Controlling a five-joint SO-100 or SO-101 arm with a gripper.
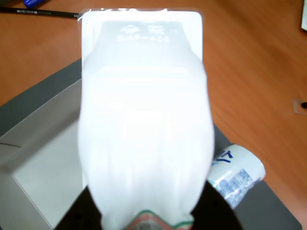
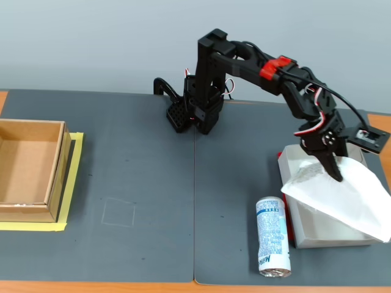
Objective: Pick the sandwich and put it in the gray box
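Observation:
The sandwich (image 2: 342, 194), a flat white wrapped package, hangs tilted over the gray box (image 2: 333, 238) at the right of the fixed view. My gripper (image 2: 333, 168) is shut on its upper end from above. In the wrist view the sandwich (image 1: 144, 120) fills the middle, its faint printed label toward the top. My dark fingers (image 1: 76, 215) show at the bottom on either side of it. The pale inside of the gray box (image 1: 43, 153) lies to the left beneath it. I cannot tell whether the package's low end touches the box.
A white-and-blue can (image 2: 272, 235) lies on its side just left of the gray box, also seen in the wrist view as the can (image 1: 237, 175). A deeper brown cardboard box (image 2: 27, 171) sits on yellow tape at far left. A pen (image 1: 43, 12) lies on the wooden table.

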